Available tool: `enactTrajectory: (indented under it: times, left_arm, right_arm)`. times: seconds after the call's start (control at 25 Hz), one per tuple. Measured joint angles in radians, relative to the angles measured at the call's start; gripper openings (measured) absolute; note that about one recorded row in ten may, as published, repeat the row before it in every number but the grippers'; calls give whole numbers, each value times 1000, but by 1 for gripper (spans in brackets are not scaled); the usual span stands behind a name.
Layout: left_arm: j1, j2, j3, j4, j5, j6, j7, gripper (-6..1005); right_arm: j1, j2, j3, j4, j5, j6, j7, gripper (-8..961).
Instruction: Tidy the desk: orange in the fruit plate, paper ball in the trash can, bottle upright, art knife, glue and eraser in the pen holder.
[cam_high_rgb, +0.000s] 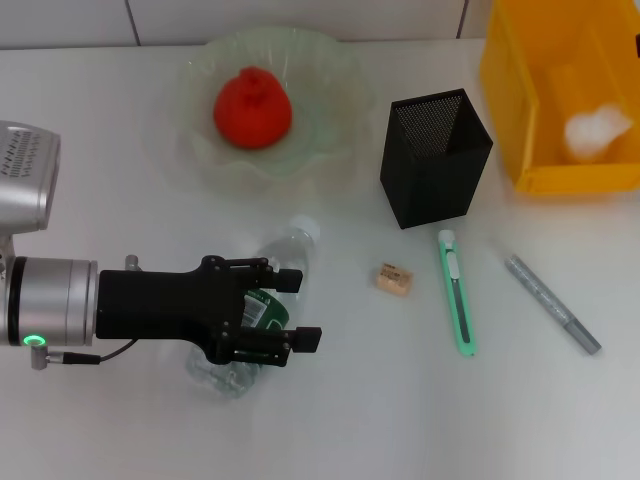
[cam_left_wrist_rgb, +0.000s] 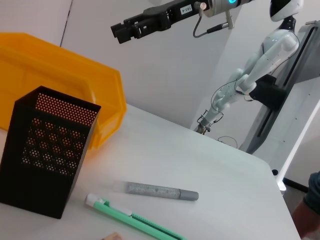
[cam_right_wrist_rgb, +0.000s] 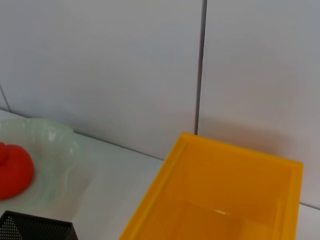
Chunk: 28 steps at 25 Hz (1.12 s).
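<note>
1. The bottle (cam_high_rgb: 255, 312) lies on its side near the desk's (cam_high_rgb: 340, 420) front-left part, cap toward the fruit plate (cam_high_rgb: 330, 130), base toward the front edge; its long axis runs roughly back to front, tilted slightly.
2. The left gripper (cam_high_rgb: 278, 312) reaches in from the left edge, crossing the bottle's axis almost squarely. Its two fingers hang above the dark green label, one on the cap side and one on the base side, spread moderately; I judge they hover above the bottle without clamping it yet.
3. The left arm lies low and level over the surface, wrist horizontal, and it is clearly the nearer arm for standing the bottle up.
4. The right gripper (cam_left_wrist_rgb: 131, 29) hangs high above the back-right corner, over the trash can (cam_high_rgb: 520, 120); whether its fingers are spread I cannot tell.
5. Already placed: the orange (cam_high_rgb: 252, 108) in the plate, the paper ball (cam_high_rgb: 597, 131) in the can.
6. Still lying right of the bottle: the eraser (cam_high_rgb: 393, 278), the art knife (cam_high_rgb: 457, 293) and the glue (cam_high_rgb: 552, 303), all in front of the pen holder (cam_high_rgb: 435, 158).
</note>
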Motion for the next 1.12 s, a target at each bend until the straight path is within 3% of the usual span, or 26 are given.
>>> enactTrajectory:
  times: [0.16,0.32,0.36,0.4,0.44,0.48,0.52,0.64,0.76,0.8,0.88,1.0,1.12]
  left_arm:
    - [0,0,0,0,0,0,-1,806]
    - [0,1,0,1,0,1,-7,805]
    - [0,5,-1,28,-1,12,-66,804]
    - [0,5,-1,28,-1,12,-66,804]
    - [4,9,-2,79,0,33,-138,804]
    - [9,13,-3,123,0,53,-195,803]
    - [12,18,-10,171,-2,73,-270,803]
    - [12,26,-26,246,1,81,-386,802]
    - [-8,42,-30,403,28,76,-673,801]
    - [-8,42,-30,403,28,76,-673,800]
    - [-52,33,-20,531,130,70,-902,800]
    - [-126,5,-16,612,273,66,-1080,799]
    - [-215,-15,57,648,436,52,-1206,797]
  right_arm:
    - [-6,-1,2,1,5,-1,-4,739]
    - [-27,-7,13,-5,71,-45,-25,741]
    - [-57,-25,22,5,165,-111,-61,742]
    - [-57,-25,22,5,165,-111,-61,742]
    - [-78,-38,29,23,234,-161,-91,742]
    - [-124,-68,49,87,380,-267,-166,742]
    - [-124,-68,49,87,380,-267,-166,742]
    - [-183,-107,80,263,542,-414,-320,742]
    - [-215,-129,113,453,572,-465,-471,742]
    - [-225,-135,122,510,572,-467,-520,742]
    - [-244,-141,128,599,571,-464,-593,742]
    - [-263,-142,130,661,571,-455,-663,742]
    - [-275,-136,130,681,567,-442,-709,742]
